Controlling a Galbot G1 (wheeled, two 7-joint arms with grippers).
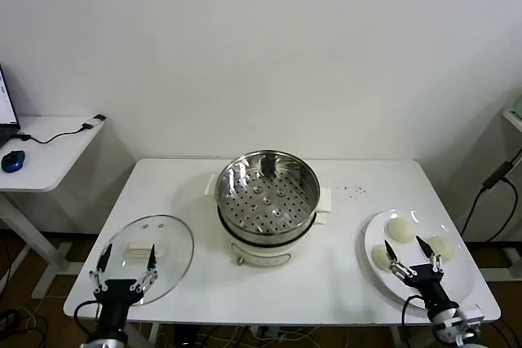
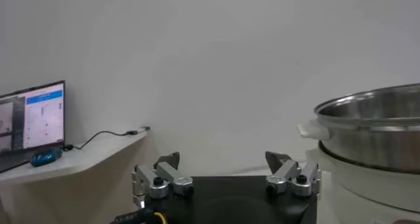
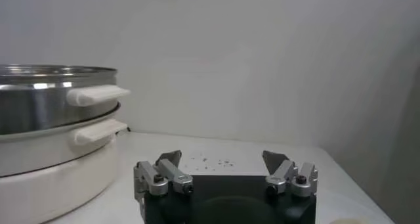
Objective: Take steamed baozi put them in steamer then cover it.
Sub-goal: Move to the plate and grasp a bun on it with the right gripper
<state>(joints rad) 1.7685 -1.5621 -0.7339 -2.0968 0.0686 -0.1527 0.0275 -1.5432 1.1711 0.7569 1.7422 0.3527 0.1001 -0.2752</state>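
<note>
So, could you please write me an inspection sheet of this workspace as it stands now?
Surface: white table, small dark specks behind the steamer's right.
Job's things: steamer centre, empty; three baozi visible on the white plate at right; cover flat at left.
Clutter: nothing seen.
Grippers: left gripper open over the cover; right gripper open over the plate.
Cables: cable at right edge.
Surroundings: side desk with blue mouse.

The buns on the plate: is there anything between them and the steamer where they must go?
Nothing visible. The buns lie on the plate at the robot's right; bare table separates them from the open steamer. The lid lies apart on the left.
</note>
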